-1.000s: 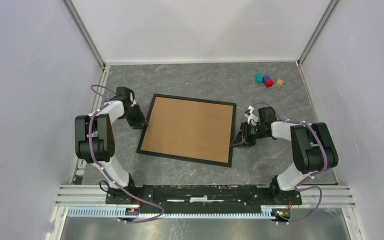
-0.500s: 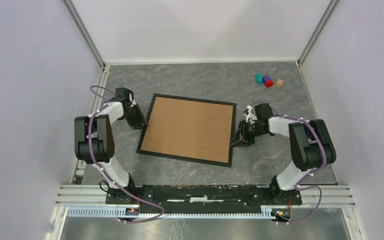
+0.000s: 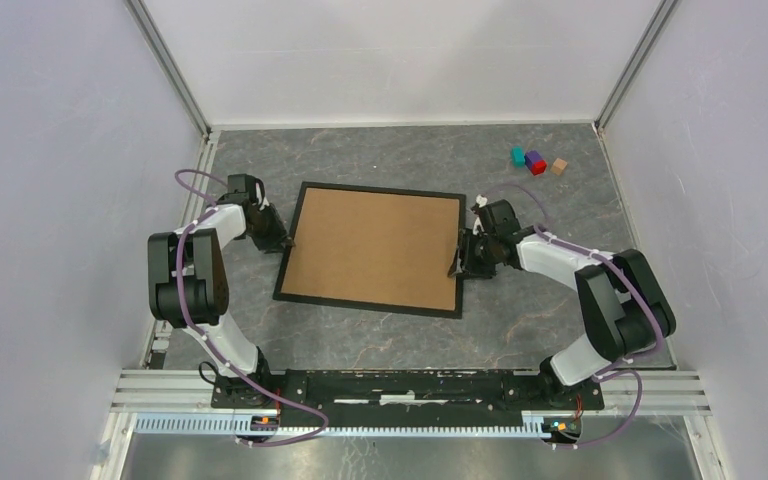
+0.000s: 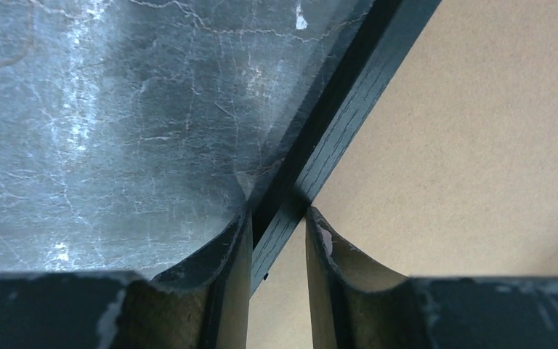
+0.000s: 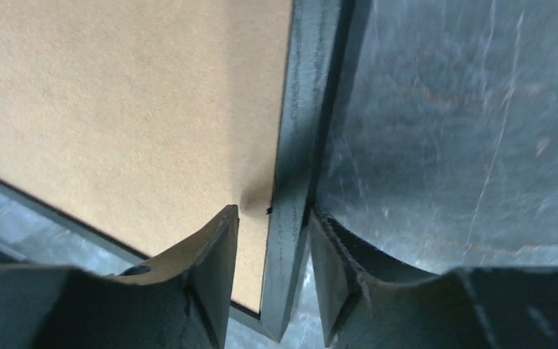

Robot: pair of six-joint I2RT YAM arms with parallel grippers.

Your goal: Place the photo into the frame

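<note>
The black frame [image 3: 365,304] lies back up on the grey table, with the brown backing board [image 3: 375,250] filling it. The photo is hidden. My left gripper [image 3: 285,243] is at the frame's left rail. In the left wrist view [image 4: 277,214] its fingers are shut across that rail [image 4: 349,109]. My right gripper [image 3: 460,262] is at the right rail. In the right wrist view [image 5: 272,214] it straddles the rail [image 5: 305,109]: the outer finger touches it, and the inner finger stands over the board [image 5: 131,94] with a gap.
Four small blocks lie at the back right: teal [image 3: 517,155], blue, red and tan [image 3: 558,166]. White walls close in the table on three sides. The arm bases sit at the near edge.
The right gripper has moved left and away from the bases, and the frame's right side went with it. The frame now lies squarer and a little further back. The left gripper stayed on the left rail.
</note>
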